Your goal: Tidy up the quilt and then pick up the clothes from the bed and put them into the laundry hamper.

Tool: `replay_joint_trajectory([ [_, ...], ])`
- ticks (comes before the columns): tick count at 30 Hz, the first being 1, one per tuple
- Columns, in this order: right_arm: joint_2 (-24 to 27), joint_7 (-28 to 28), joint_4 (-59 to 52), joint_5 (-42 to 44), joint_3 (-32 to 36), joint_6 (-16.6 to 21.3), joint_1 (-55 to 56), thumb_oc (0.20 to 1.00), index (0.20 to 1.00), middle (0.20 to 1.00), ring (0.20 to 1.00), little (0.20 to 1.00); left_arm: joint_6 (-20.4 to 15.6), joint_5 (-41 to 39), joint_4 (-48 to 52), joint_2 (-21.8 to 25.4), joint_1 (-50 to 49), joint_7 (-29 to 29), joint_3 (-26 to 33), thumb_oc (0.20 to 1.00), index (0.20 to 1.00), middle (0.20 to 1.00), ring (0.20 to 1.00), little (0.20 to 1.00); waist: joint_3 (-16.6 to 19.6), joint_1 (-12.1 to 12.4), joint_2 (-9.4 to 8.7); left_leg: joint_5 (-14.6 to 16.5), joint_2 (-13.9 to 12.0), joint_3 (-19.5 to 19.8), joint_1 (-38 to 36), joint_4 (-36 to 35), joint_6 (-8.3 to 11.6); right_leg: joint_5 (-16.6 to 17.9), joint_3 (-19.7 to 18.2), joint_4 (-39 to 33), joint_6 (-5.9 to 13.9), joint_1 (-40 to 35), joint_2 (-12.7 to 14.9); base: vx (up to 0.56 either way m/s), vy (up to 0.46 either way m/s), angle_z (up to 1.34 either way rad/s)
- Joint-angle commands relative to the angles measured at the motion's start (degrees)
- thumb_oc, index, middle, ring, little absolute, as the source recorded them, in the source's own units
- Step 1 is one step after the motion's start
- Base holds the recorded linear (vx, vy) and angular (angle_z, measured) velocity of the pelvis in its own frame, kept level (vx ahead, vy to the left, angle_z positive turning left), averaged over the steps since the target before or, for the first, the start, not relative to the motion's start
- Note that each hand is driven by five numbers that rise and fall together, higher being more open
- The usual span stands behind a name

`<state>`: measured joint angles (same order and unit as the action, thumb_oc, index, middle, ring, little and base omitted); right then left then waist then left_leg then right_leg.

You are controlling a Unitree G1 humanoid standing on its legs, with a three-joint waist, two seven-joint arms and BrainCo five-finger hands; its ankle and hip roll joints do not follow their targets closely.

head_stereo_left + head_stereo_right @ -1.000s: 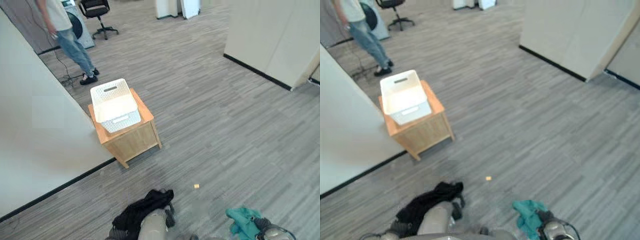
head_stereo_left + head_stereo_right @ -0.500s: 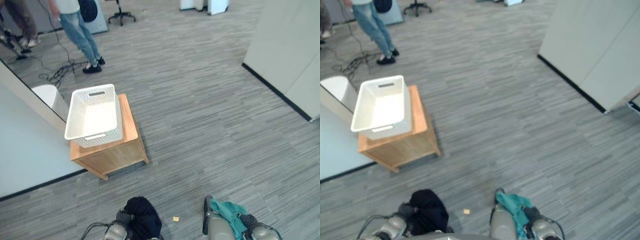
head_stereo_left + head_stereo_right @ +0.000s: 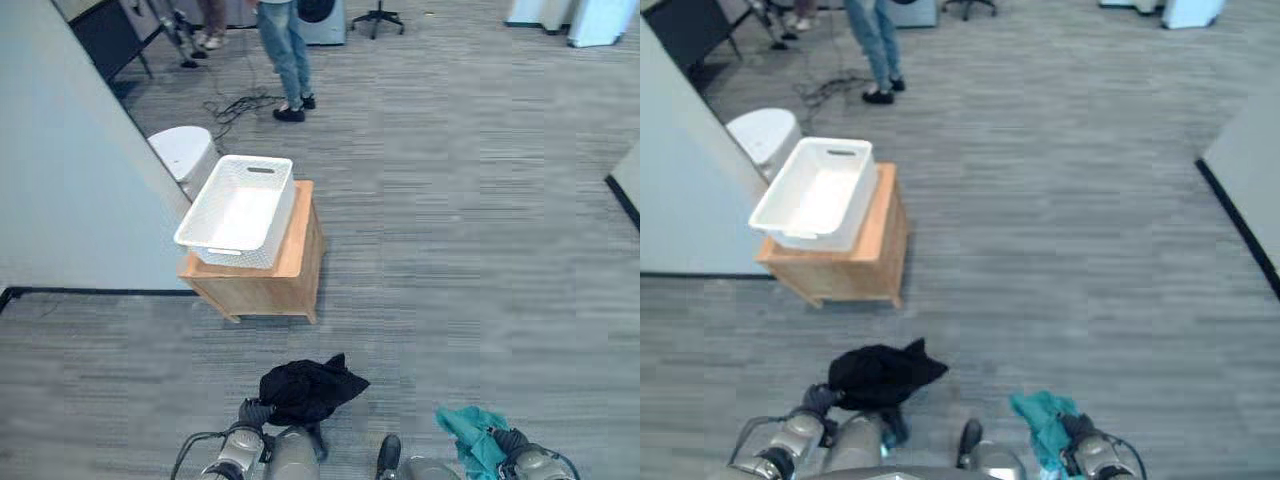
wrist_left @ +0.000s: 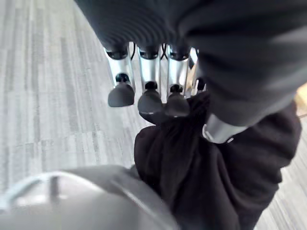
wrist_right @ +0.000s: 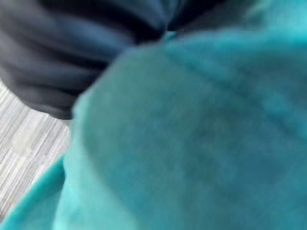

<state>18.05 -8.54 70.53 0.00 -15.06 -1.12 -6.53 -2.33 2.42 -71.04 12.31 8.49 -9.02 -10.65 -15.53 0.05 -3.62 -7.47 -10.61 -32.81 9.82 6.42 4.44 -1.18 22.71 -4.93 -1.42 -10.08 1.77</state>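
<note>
A black garment hangs from my left hand low in the eye views; in the left wrist view its fingers curl onto the black cloth with the thumb pressed into it. A teal garment hangs at my right hand at the lower right, and teal cloth covers that hand in its wrist view. The white laundry hamper stands empty on a low wooden cabinet, ahead and to the left of both hands.
A grey partition wall runs along the left, with a white round bin behind the cabinet. A person in jeans stands beyond, near loose cables. Grey plank floor spreads to the right.
The whole picture has swung, so the camera has moved; the hamper now sits nearer the middle left. Both garments stay at my hands.
</note>
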Motion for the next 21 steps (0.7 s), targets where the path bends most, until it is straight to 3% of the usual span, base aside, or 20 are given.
replay_joint_trajectory([
  [1,3.1,-0.5,-1.9,-1.5,1.1,1.2,0.8,0.200,0.200,0.200,0.200,0.200,1.3,0.7,-2.2,0.5,-4.7,-0.1,-0.4,0.200,0.200,0.200,0.200,0.200,1.5,1.5,-0.31,2.1,-2.6,-2.8,-3.1,-1.4,1.77,-10.1,-2.5,5.2,8.38,-4.4,5.0,0.46,0.075,0.68],
  [4,2.1,0.0,-2.0,-1.9,0.8,1.5,1.6,0.200,0.200,0.200,0.200,0.200,1.8,1.0,-3.0,0.7,-6.0,0.5,0.0,0.200,0.200,0.200,0.200,0.200,2.9,2.2,0.13,3.1,1.4,1.4,-5.9,-5.8,-0.70,-10.3,-0.3,16.1,9.63,-3.3,6.2,0.43,0.145,0.90],
  [5,1.6,-0.1,-2.2,-1.3,1.4,1.5,1.2,0.200,0.200,0.200,0.200,0.200,2.3,1.7,-3.4,1.1,-5.6,0.8,-0.1,0.200,0.200,0.200,0.200,0.200,2.6,1.7,0.09,4.0,2.8,1.8,-7.6,-7.3,-1.74,-8.9,-0.6,23.8,11.03,-0.6,7.5,0.46,0.273,1.06],
  [6,0.7,0.0,-2.2,-0.7,2.0,1.5,1.1,0.200,0.200,0.200,0.200,0.200,2.7,3.6,-3.9,1.7,-5.7,1.3,-0.6,0.200,0.200,0.200,0.200,0.200,2.0,1.0,-0.42,6.0,5.0,1.8,-10.9,-9.0,-3.51,-4.7,-2.2,33.4,13.86,2.8,9.8,0.32,0.207,1.19],
  [7,0.6,0.0,-2.2,-0.7,2.0,1.5,1.0,0.200,0.200,0.200,0.200,0.200,2.7,3.6,-3.9,1.7,-5.7,1.3,-0.6,0.200,0.200,0.200,0.200,0.200,2.0,1.1,-0.59,6.1,5.3,1.7,-11.0,-9.1,-3.68,-4.8,-2.5,33.9,14.11,3.0,10.2,0.30,0.187,1.00],
  [9,-0.1,-0.1,-3.4,0.1,2.3,1.6,-0.1,0.200,0.200,0.200,0.200,0.200,2.6,4.3,-3.6,2.4,-5.3,1.0,-1.3,0.200,0.200,0.200,0.200,0.200,0.7,-0.2,-0.28,7.2,5.5,1.9,-14.4,-10.4,-4.65,-0.2,-5.5,43.8,15.17,8.9,11.3,0.25,0.093,0.85],
  [10,-0.4,-0.2,-3.5,0.2,2.4,1.6,-0.3,0.200,0.200,0.200,0.200,0.200,2.7,4.3,-3.5,2.7,-5.0,1.0,-1.4,0.200,0.200,0.200,0.200,0.200,0.5,-0.4,-0.16,7.6,5.3,2.1,-15.5,-10.7,-4.76,-0.2,-5.9,44.9,15.08,10.9,12.0,0.29,0.014,0.75],
  [12,-0.6,-0.2,-3.5,0.2,2.4,1.6,-0.4,0.200,0.200,0.200,0.200,0.200,2.7,4.1,-3.2,3.1,-4.4,0.9,-1.7,0.200,0.200,0.200,0.200,0.200,0.1,-0.6,0.03,7.9,5.0,2.7,-16.1,-10.8,-4.56,-1.1,-5.9,43.9,14.39,12.6,12.5,0.25,-0.046,0.65],
  [14,-0.5,-0.5,-3.2,0.7,2.3,1.3,0.0,0.200,0.200,0.200,0.200,0.200,1.8,3.7,-1.4,4.2,-2.2,0.6,-3.2,0.200,0.200,0.200,0.200,0.200,-0.1,-1.6,0.05,8.8,3.9,5.0,-17.9,-10.6,-2.66,-4.9,-6.5,26.9,12.13,14.1,11.2,0.49,-0.271,0.76],
  [16,-0.5,-0.5,-2.6,1.0,2.5,1.1,0.3,0.200,0.200,0.200,0.200,0.200,1.6,3.7,-1.4,4.5,-1.4,0.2,-3.2,0.200,0.200,0.200,0.200,0.200,0.5,-2.4,-0.03,9.9,3.4,6.8,-19.1,-10.7,-1.44,-2.8,-9.1,14.5,12.63,13.3,10.5,0.37,-0.323,0.61],
  [17,-0.6,-0.5,-2.4,1.2,2.7,0.9,0.4,0.200,0.200,0.200,0.200,0.200,1.5,3.8,-1.5,4.7,-1.1,0.1,-3.0,0.200,0.200,0.200,0.200,0.200,0.7,-2.5,-0.20,9.4,2.8,6.5,-18.9,-10.5,-1.13,-0.1,-9.9,10.5,12.52,13.6,10.8,0.30,-0.324,0.59],
  [19,-0.9,-0.2,-1.9,1.6,3.6,0.7,0.8,0.200,0.200,0.200,0.200,0.200,1.4,4.2,-2.0,4.8,-1.2,-0.1,-2.3,0.200,0.200,0.200,0.200,0.200,1.4,-2.7,0.30,10.7,1.5,7.5,-20.9,-11.0,0.46,2.6,-10.7,6.4,14.03,15.0,14.0,0.31,-0.289,0.32],
  [20,-0.8,-0.2,-2.0,1.6,3.5,0.8,0.8,0.200,0.200,0.200,0.200,0.200,1.4,4.2,-2.0,4.8,-1.2,-0.1,-2.3,0.200,0.200,0.200,0.200,0.200,1.3,-2.8,0.25,10.2,1.3,7.2,-20.5,-10.8,0.30,3.3,-10.3,6.1,13.72,15.0,14.0,0.38,-0.368,0.13],
  [21,-1.1,0.1,-1.9,1.6,4.1,0.6,1.5,0.200,0.200,0.200,0.200,0.200,1.4,4.8,-2.5,4.9,-1.8,-0.1,-2.1,0.200,0.200,0.200,0.200,0.200,1.4,-3.4,0.71,10.9,0.0,7.9,-22.2,-10.3,1.50,4.7,-11.3,5.0,14.11,16.2,16.5,0.46,-0.559,0.22],
])
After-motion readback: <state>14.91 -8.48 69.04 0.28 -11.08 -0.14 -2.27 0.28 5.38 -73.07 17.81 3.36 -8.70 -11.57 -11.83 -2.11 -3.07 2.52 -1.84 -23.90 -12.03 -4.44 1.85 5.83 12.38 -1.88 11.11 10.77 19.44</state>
